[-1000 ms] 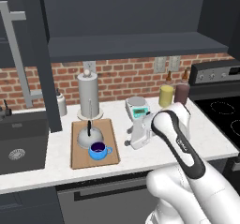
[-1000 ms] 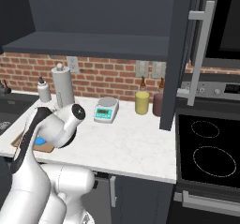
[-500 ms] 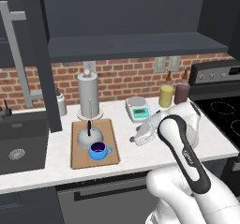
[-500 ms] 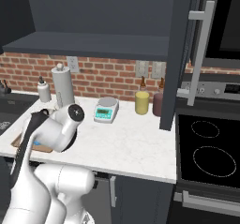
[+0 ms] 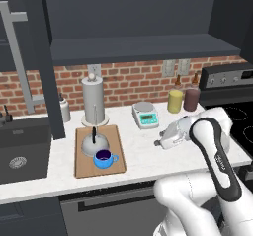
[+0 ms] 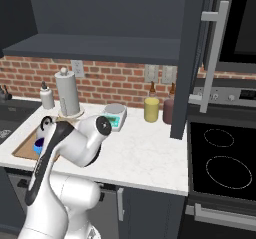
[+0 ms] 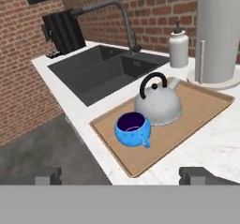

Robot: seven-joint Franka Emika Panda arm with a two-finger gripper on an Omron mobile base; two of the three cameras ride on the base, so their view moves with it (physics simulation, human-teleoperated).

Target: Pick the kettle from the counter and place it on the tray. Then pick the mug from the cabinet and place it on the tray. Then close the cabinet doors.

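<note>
1. The tool [image 7: 120, 175], fingers apart and empty, has drawn back from the tray [image 5: 114, 163].
2. Kettle [image 5: 94, 143] and mug [image 5: 104, 158] sit there; closing the cabinet doors [image 6: 192, 58] remains.

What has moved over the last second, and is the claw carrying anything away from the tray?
The arm has swung right along the counter, away from the tray; the claw is open and empty. The kettle and the mug sit on the tray as before, and the cabinet doors are still open.
</note>
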